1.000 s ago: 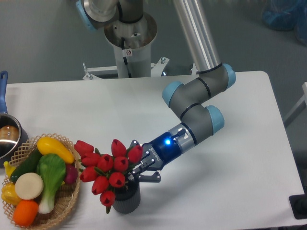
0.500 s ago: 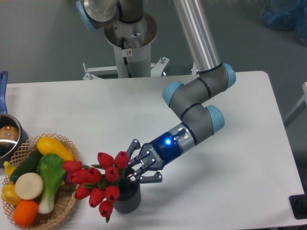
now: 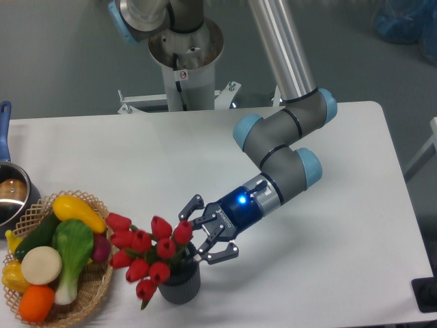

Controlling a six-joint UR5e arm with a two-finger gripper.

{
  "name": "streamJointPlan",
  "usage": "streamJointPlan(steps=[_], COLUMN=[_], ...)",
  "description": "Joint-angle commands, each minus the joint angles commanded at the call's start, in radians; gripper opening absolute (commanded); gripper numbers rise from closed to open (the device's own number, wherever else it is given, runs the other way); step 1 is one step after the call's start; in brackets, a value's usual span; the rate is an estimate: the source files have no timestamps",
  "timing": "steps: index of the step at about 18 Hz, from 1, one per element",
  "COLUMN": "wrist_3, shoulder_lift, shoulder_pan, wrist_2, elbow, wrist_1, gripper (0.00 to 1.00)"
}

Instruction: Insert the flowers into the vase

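Note:
The red tulips (image 3: 147,251) stand with their stems in the dark grey ribbed vase (image 3: 179,288) near the table's front edge, the buds leaning left toward the basket. My gripper (image 3: 202,232) is open, its fingers spread just right of and above the bunch. One finger (image 3: 220,255) sits close above the vase rim, another finger (image 3: 190,205) is beside the top buds. The gripper holds nothing.
A wicker basket (image 3: 95,290) of toy vegetables stands at the front left, touching the leaning buds. A metal pot (image 3: 10,195) with a blue handle sits at the left edge. The robot's base (image 3: 186,61) is behind the table.
The gripper opened and let go of the tulips, but stayed almost where it was. The bunch dropped into the vase and tilted left.

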Motion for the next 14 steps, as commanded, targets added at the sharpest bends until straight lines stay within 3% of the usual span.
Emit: streamJointPlan(steps=[8, 14], wrist_3=[0.002, -0.071], shoulder_lift=[0.055, 0.192], shoulder_pan=[0.093, 0.121], wrist_2=[0.033, 0.388], elbow=[0.017, 0.04], wrist_1=[0.0, -0.005], gripper=[1.0, 1.0])
